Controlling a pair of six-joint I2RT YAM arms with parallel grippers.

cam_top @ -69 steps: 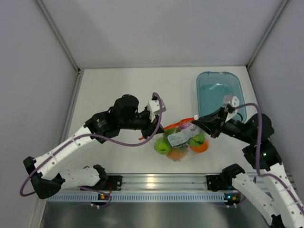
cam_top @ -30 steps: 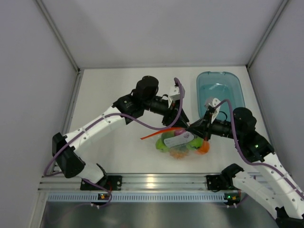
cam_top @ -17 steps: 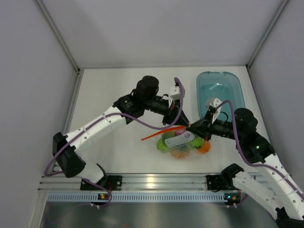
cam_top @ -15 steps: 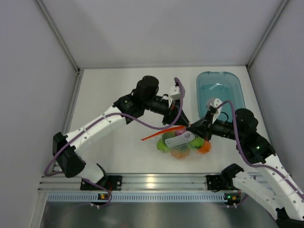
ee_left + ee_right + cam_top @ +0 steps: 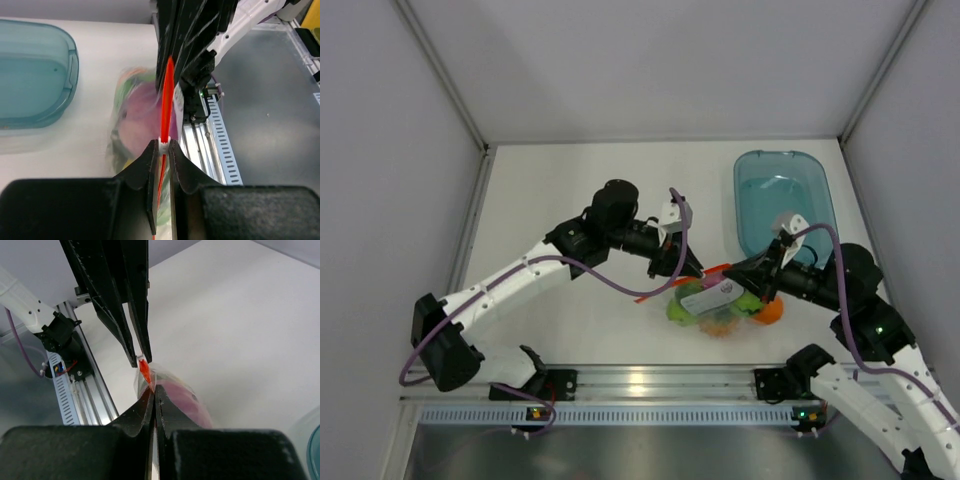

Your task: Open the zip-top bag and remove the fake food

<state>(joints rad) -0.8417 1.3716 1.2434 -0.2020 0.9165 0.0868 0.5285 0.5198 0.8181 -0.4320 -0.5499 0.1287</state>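
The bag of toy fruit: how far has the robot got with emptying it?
Done: both claws have hold of the zip-top bag. In hand: left claw pinches its white zip slider, right claw its orange-red zip strip. Left: the fake food all sits inside; whether the zip has parted I cannot tell.

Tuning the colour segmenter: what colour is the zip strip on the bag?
Orange-red. The zip strip shows clearest in the left wrist view.
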